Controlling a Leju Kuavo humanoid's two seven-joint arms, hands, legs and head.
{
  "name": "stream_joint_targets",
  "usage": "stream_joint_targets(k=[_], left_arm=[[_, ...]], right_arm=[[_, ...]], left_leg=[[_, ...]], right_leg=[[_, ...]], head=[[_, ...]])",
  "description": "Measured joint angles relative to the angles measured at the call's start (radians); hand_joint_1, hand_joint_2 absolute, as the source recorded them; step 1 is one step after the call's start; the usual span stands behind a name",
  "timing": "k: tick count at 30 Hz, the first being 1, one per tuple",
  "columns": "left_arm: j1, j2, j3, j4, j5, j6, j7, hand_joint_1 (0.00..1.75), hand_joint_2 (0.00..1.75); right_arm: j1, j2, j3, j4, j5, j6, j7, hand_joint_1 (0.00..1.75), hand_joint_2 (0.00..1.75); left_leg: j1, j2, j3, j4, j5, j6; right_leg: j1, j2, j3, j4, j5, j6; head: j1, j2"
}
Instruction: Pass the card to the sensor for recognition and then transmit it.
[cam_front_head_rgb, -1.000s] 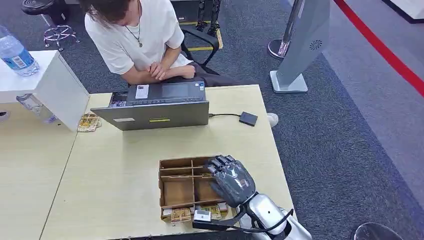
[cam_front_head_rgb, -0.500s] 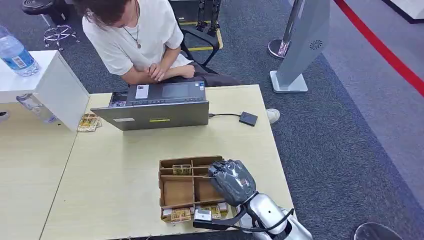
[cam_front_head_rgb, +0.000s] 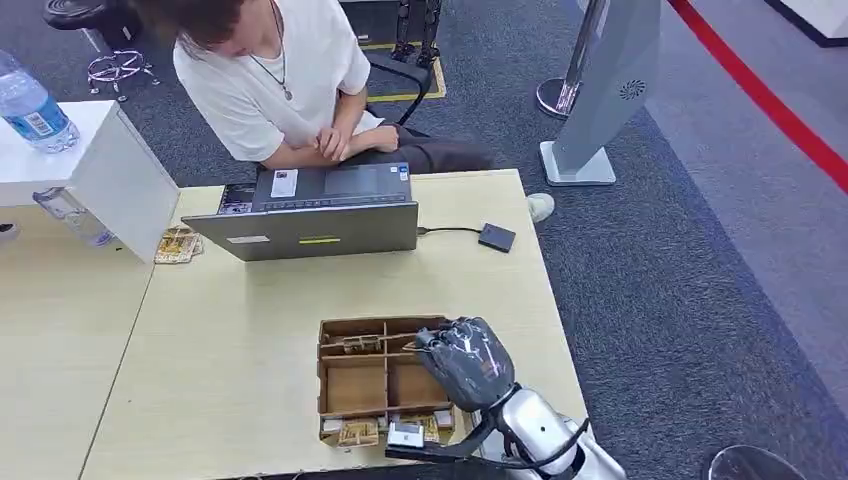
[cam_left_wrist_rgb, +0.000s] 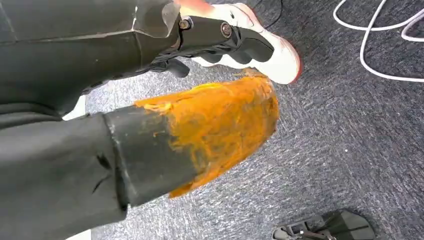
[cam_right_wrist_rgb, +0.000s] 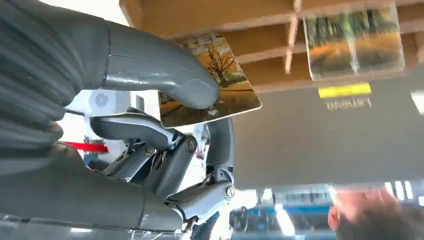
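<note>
My right hand (cam_front_head_rgb: 468, 362) hovers over the far right compartment of the brown wooden tray (cam_front_head_rgb: 350, 388) near the table's front edge. In the right wrist view its thumb (cam_right_wrist_rgb: 165, 75) and a finger pinch a card (cam_right_wrist_rgb: 225, 95) printed with a tree scene, lifted clear of the tray's dividers. More cards (cam_front_head_rgb: 362, 343) lie in a far compartment of the tray. The sensor (cam_front_head_rgb: 496, 237), a small black square on a cable, lies at the table's right, beyond the tray. My left hand (cam_left_wrist_rgb: 220, 40) hangs over the carpet with nothing in it.
An open laptop (cam_front_head_rgb: 315, 228) stands at the far side of the table, with a seated person (cam_front_head_rgb: 280, 80) behind it. A white box (cam_front_head_rgb: 100, 175) carrying a water bottle (cam_front_head_rgb: 32, 105) is at the left, with a small pile of cards (cam_front_head_rgb: 178, 245) beside it.
My right hand's fingers, stretched over the tray a second ago, have curled in on a card and drawn slightly back. The person has shifted in the chair.
</note>
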Motion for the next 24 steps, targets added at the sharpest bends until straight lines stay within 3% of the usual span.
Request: stream_joint_targets(k=[5,12,18,24], left_arm=[[0.000,-0.002,-0.004,0.000,-0.002,0.001,0.000,0.00,0.00],[-0.001,-0.008,-0.008,0.000,-0.013,0.002,0.009,0.00,0.00],[-0.001,-0.010,-0.018,0.000,-0.018,0.001,0.010,0.00,0.00],[-0.001,-0.014,-0.036,0.000,-0.018,-0.003,0.013,0.00,0.00]], right_arm=[[0.021,0.001,-0.020,-0.075,0.032,-0.049,-0.035,1.75,1.75],[0.079,0.069,-0.117,-0.214,0.036,-0.050,-0.202,1.75,1.75],[0.079,0.106,-0.156,-0.242,0.026,-0.050,-0.225,1.75,1.75],[0.013,0.132,-0.163,-0.220,0.010,-0.049,-0.223,1.75,1.75]], left_leg=[[0.000,0.000,0.000,0.000,0.000,0.000],[0.000,0.000,0.000,0.000,0.000,0.000],[0.000,0.000,0.000,0.000,0.000,0.000],[0.000,0.000,0.000,0.000,0.000,0.000]], right_leg=[[0.000,0.000,0.000,0.000,0.000,0.000],[0.000,0.000,0.000,0.000,0.000,0.000],[0.000,0.000,0.000,0.000,0.000,0.000],[0.000,0.000,0.000,0.000,0.000,0.000]], head=[[0.000,0.000],[0.000,0.000],[0.000,0.000],[0.000,0.000]])
